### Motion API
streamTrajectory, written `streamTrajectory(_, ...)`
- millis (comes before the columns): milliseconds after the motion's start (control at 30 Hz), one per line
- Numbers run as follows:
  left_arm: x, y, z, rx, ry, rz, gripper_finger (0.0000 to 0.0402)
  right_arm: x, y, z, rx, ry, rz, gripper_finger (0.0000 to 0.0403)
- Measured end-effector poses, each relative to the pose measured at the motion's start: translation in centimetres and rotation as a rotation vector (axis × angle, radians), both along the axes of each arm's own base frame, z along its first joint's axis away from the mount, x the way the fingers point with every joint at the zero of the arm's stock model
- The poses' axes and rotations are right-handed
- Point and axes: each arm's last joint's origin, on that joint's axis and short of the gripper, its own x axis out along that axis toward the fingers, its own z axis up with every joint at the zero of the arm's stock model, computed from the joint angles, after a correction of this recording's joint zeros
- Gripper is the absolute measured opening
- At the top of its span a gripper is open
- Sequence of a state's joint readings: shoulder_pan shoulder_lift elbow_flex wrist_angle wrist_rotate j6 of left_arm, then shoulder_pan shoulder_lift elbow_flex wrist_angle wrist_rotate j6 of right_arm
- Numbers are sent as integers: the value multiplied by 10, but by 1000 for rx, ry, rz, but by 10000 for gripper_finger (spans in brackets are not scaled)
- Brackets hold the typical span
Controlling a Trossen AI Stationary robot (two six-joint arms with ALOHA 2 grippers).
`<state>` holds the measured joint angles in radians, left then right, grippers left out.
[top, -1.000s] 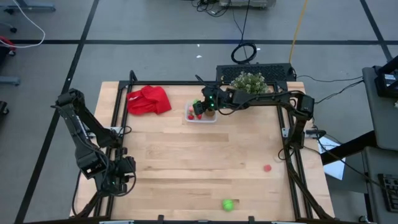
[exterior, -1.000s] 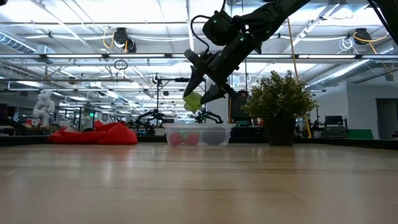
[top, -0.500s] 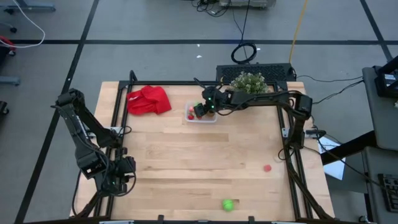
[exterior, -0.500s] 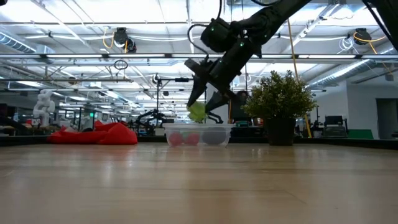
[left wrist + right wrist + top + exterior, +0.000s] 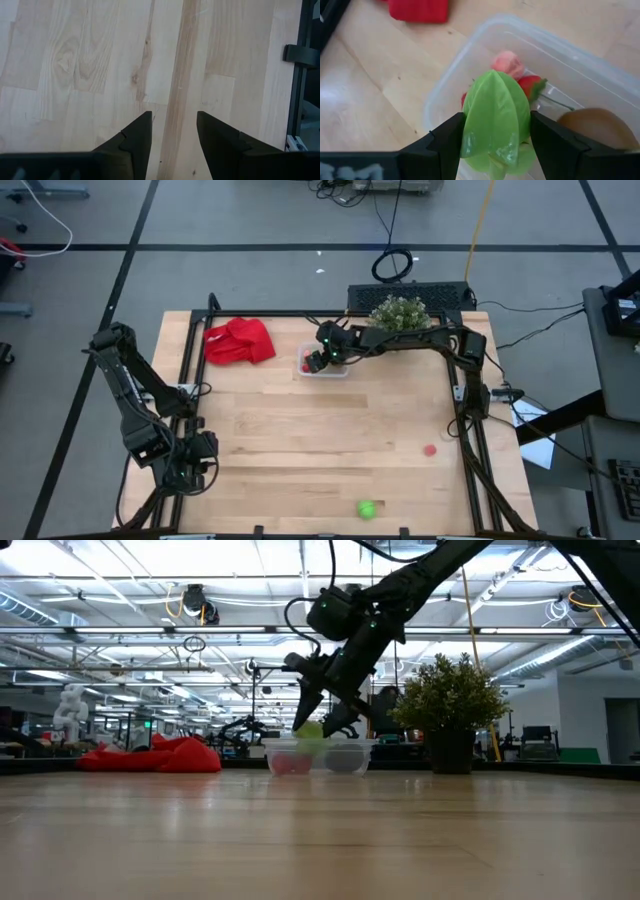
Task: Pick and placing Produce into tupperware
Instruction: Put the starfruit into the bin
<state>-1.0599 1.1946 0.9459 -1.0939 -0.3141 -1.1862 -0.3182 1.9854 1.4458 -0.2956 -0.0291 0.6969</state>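
Produce was what your right gripper [image 5: 495, 135] carried: its two dark fingers were clamped on a bright green ribbed piece shaped like a star fruit [image 5: 496, 120], pinched from both sides. You had it poised directly over the small clear rectangular plastic tupperware with rounded corners [image 5: 470, 70], at about rim height in the low view, where the green piece [image 5: 310, 730] sat level with the container's top edge [image 5: 318, 743].

Inside the tupperware you already had a pale pink piece [image 5: 507, 62], a small red strawberry-like piece with a green leaf [image 5: 530, 84] and a brown oval piece [image 5: 595, 127]. From above, the container [image 5: 322, 372] stood near the back of the light wooden table [image 5: 300, 450], between the crumpled red cloth [image 5: 238, 340] and the bushy green potted plant [image 5: 400, 311], with the cloth well apart to one side.

Two pieces were lying loose on the table, well apart from the container: a small red piece [image 5: 429, 449] toward the right edge and a bright green round piece [image 5: 367, 508] close to the front edge.

Your left gripper [image 5: 172, 135] hung over bare wood at the front left corner of the table [image 5: 190, 465], its fingers apart with nothing between them.
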Motion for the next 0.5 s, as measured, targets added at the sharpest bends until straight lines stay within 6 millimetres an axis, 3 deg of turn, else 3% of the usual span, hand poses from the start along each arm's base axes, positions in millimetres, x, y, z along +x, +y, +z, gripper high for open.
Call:
streamTrajectory(233, 0, 0, 0, 1, 0, -2, 159, -10, 1, -7, 39, 119, -6, 203)
streamTrajectory(500, 0, 0, 0, 0, 0, 1, 159, -11, 2, -7, 45, 136, -3, 203)
